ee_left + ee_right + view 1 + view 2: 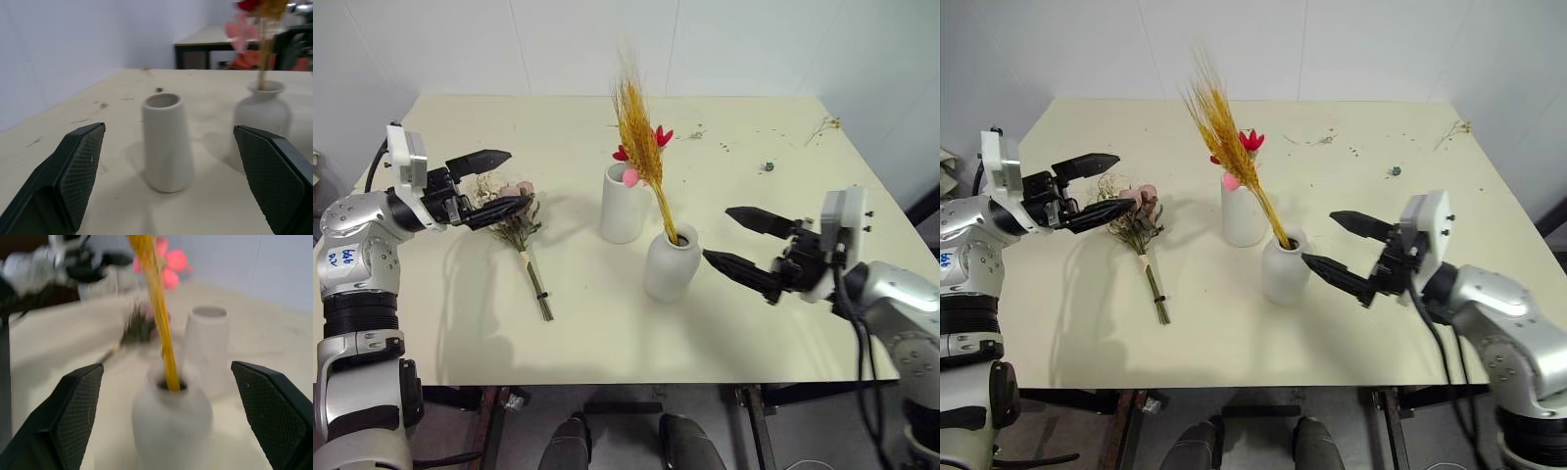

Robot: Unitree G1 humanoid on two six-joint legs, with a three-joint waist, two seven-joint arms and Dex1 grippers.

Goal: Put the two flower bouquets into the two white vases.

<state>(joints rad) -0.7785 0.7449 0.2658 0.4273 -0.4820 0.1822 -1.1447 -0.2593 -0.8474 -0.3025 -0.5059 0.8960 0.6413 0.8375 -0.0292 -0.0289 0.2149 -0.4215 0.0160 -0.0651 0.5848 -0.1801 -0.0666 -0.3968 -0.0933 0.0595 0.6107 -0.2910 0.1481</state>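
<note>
- Rose bouquet (516, 217) – dried pale pink roses w/ whitish sprigs, lying flat on the table (783, 323), heads toward my left side, tied stems (536, 286) trailing toward the near edge. Not in a vase yet.
- Wheat bouquet (641, 147) – already standing in the squat narrow-neck vase (671, 264), stalks leaning up and back, red and pink blossoms near the top. That half looks done.
- Tall tapered vase (624, 206) – empty, wide mouth, just behind and beside the squat one, to the right of the roses. My guess: the roses go here.
- Left gripper (494, 182) – fingers spread wide, nothing held; it hangs right over the rose heads, lower finger well above the blossoms – not touching.
- Right gripper (732, 235) – also wide open, empty, level w/ the squat vase and just beside it on the right; lower fingertip near the vase wall, no contact that I can see.
- Handling, as I judge it: roses are light, dry, brittle – petals and sprigs will crumble or shed if squeezed. Stems are stiffer, bundled by the tie.
- Where to grip: on the stems near the tie, not on the heads. Then tip upright, stems down into the wide mouth.
- Risk: tall vase is light-looking; a sideways nudge w/ stems could tip it or bump its neighbour.
</note>
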